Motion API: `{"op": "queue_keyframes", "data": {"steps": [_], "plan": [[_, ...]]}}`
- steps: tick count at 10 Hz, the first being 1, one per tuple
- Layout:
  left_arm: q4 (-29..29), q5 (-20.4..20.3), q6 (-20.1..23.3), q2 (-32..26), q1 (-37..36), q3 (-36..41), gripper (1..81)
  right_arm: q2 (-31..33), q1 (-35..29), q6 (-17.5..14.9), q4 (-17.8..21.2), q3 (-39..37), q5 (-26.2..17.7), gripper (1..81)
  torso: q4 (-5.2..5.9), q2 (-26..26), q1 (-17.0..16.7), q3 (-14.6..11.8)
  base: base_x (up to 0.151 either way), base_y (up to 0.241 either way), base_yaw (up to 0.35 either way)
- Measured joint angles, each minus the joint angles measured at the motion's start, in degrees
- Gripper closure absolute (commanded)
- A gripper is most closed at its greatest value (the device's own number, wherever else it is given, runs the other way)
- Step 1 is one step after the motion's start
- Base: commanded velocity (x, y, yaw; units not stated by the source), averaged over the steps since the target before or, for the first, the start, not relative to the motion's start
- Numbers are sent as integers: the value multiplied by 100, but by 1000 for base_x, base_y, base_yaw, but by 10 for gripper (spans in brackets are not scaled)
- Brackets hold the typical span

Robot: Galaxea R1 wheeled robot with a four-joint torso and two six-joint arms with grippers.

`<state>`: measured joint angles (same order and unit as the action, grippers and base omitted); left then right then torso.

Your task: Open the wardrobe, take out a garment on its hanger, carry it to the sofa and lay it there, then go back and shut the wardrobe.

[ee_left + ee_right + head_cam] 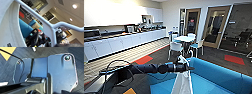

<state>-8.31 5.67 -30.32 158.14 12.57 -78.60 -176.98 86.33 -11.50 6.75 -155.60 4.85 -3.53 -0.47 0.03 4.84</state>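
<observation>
A kitchen counter (121,41) with white cabinets runs along the left side of the head view, from the left edge toward the upper middle. Below it, at the lower left, the robot's left arm (146,68) reaches in from the left edge and stretches horizontally to the middle of the frame. At its end, just right of centre, the left gripper (184,67) is closed around the hanger (186,59), whose thin white hook rises just above the gripper. The garment (182,83), a white T-shirt, hangs straight down from the gripper to the bottom edge. Behind and to the right of it, the sofa (219,75), bright turquoise, fills the lower right of the frame, and the garment hangs in front of its seat. Above the sofa, in the middle of the frame, small white-and-teal chairs (176,47) stand around a round table (184,38). Wooden-framed glass doors (215,25) line the upper right. In the left wrist view, the white fabric covers the left side and the hanger's bar runs from the upper left to the right edge. I cannot tell whether the right hand is open or closed.
</observation>
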Motion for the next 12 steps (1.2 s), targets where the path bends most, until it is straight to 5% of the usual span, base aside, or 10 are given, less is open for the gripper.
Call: {"op": "queue_keyframes", "data": {"steps": [4, 12], "plan": [[2, 52, -5, 77, 16, -6, 811, -15, -26, -24, 24, -5, 16, 10, 0, -2, 5, 0, 114, 0, 0], [30, 44, -2, 230, 0, -174, 811, -17, 0, -2, 32, -5, 10, 10, 0, 0, 0, 0, 0, 0, 0]]}}
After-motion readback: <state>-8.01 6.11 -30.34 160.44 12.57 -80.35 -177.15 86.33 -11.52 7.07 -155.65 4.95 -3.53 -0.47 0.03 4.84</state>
